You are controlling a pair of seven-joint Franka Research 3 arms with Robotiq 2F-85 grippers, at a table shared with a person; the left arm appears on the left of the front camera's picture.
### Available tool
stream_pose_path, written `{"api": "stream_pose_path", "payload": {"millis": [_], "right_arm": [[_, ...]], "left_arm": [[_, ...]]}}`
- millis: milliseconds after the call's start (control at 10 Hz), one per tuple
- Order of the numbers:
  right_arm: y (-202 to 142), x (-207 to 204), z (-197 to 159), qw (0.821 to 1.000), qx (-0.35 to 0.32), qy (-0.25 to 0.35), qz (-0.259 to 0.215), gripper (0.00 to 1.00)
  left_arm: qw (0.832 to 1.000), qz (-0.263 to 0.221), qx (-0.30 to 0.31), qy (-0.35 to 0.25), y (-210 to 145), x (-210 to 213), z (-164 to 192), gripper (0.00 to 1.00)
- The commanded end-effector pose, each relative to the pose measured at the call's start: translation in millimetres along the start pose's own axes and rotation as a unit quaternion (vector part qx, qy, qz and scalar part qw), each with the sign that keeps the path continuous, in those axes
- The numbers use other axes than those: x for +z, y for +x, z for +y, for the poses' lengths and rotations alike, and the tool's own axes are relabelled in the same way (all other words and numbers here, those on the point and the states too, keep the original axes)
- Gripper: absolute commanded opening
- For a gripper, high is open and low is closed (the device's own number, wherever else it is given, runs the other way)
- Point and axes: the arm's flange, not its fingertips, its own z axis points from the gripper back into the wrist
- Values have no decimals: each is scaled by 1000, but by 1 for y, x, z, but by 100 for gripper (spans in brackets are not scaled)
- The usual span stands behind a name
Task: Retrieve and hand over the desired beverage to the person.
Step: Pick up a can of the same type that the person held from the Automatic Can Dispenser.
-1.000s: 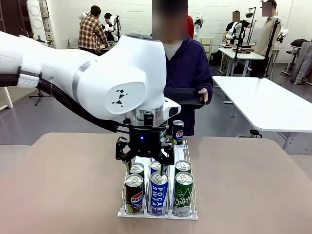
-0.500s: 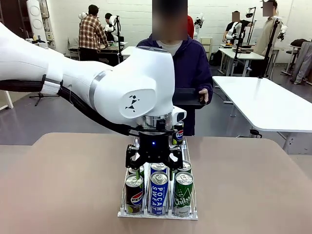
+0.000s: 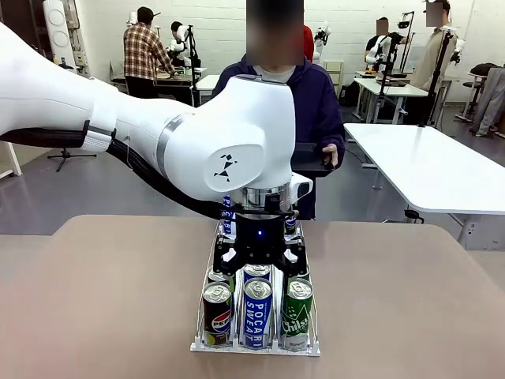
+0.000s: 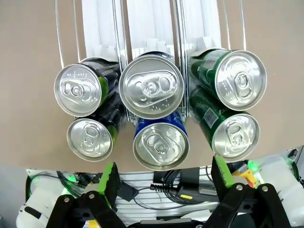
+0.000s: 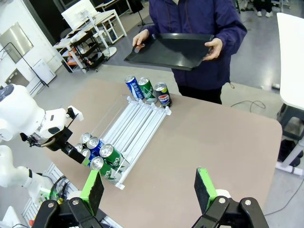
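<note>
Front view: no can gripped yet

Left gripper (image 3: 259,268), jaws spread and empty, hovers over the front cans (image 3: 297,312) in the rack (image 3: 254,349), probably lined up on the blue can (image 3: 257,312). Pick-up and handover remain. Beyond, the person (image 3: 316,103) holds a black tray (image 3: 312,158).

The tabletop (image 3: 95,300) is rendered plain tan; of the front row, the 9 o'clock can (image 3: 217,314) is black with a red-blue roundel, the middle can (image 3: 257,313) blue with white lettering, the 3 o'clock can (image 3: 297,314) green; the person (image 3: 319,110) is clad in navy-purple.
</note>
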Motion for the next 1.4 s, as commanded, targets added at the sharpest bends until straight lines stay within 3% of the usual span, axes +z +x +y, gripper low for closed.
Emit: {"api": "stream_pose_path", "payload": {"millis": [0, 1300], "right_arm": [[-1, -1, 0, 1000, 4, 14, -3, 100], [-1, -1, 0, 1000, 4, 14, -3, 100]], "left_arm": [[1000, -17, -7, 11, 2, -2, -6, 100], [1000, -16, -15, 8, 10, -16, 4, 100]]}}
